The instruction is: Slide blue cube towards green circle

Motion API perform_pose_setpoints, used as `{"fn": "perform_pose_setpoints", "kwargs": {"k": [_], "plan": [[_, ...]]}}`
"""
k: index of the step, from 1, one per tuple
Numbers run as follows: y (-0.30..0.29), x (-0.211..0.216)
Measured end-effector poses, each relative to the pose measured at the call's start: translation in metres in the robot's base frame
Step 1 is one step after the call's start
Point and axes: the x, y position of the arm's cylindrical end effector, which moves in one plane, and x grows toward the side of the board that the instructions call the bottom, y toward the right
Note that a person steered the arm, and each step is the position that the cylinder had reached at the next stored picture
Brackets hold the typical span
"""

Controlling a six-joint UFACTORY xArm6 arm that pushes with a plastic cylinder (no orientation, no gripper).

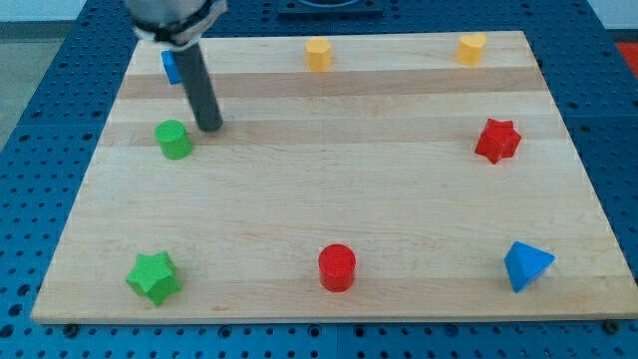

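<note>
The blue cube [170, 66] sits at the board's top left corner, mostly hidden behind my rod. The green circle [173, 140] is a short green cylinder below it on the left side. My tip [210, 128] rests on the board just right of the green circle and below and right of the blue cube, touching neither.
A yellow block [317, 54] and a second yellow block [472, 47] stand along the top edge. A red star [497, 140] is at the right, a blue triangle [525, 265] at bottom right, a red cylinder [337, 267] at bottom middle, a green star [154, 277] at bottom left.
</note>
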Motion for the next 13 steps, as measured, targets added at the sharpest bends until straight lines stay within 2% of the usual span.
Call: {"fn": "perform_pose_setpoints", "kwargs": {"k": [2, 3, 4, 5, 7, 12, 13], "plan": [[0.010, -0.009], [0.015, -0.045], [0.015, -0.056], [0.006, -0.105], [-0.016, -0.162], [-0.110, -0.160], [-0.109, -0.138]]}}
